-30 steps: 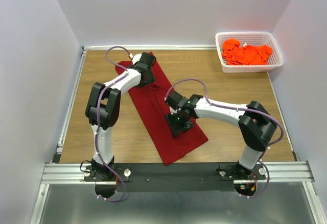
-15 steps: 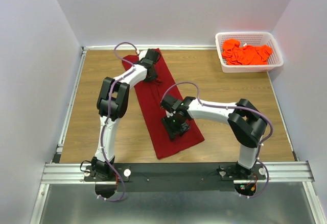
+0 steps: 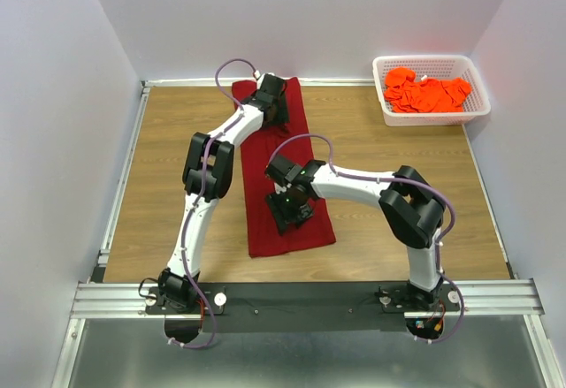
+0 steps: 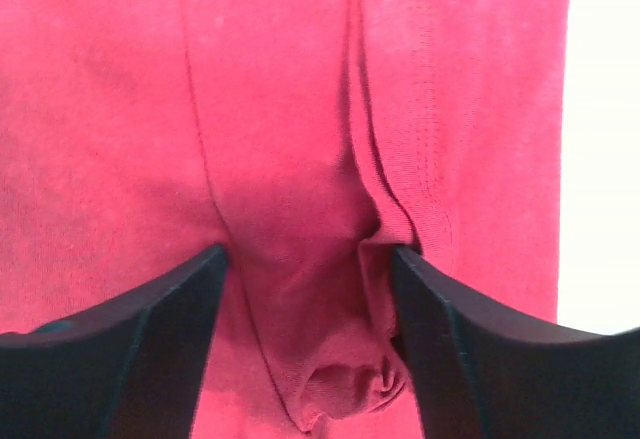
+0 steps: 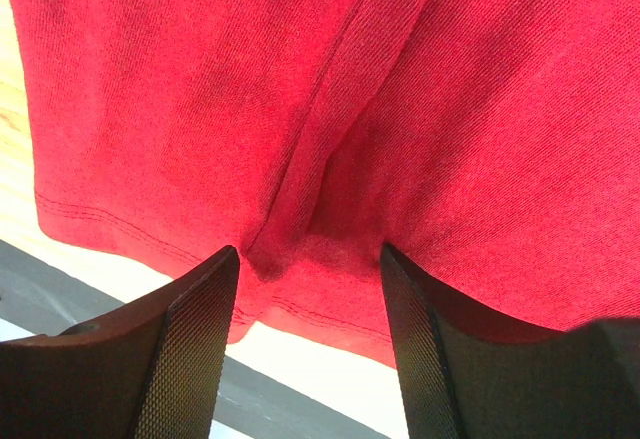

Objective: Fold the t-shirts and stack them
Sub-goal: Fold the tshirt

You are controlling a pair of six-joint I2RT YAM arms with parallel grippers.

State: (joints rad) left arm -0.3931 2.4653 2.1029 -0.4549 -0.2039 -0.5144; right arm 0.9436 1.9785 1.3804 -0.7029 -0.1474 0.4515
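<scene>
Pressing on the maroon t-shirt (image 3: 261,229) with open fingers, left hand (image 4: 310,259) and right hand (image 5: 310,254) swung it straighter.

I saw the maroon t-shirt (image 3: 263,195) lying flat as a long, narrow strip, running from the far edge toward the near side, just left of centre. Its stitched hem showed at the near end, and the cloth was puckered into a small ridge at each end. The orange t-shirts (image 3: 427,94) sat crumpled in a heap inside the white mesh basket (image 3: 433,119) at the far right corner.
</scene>
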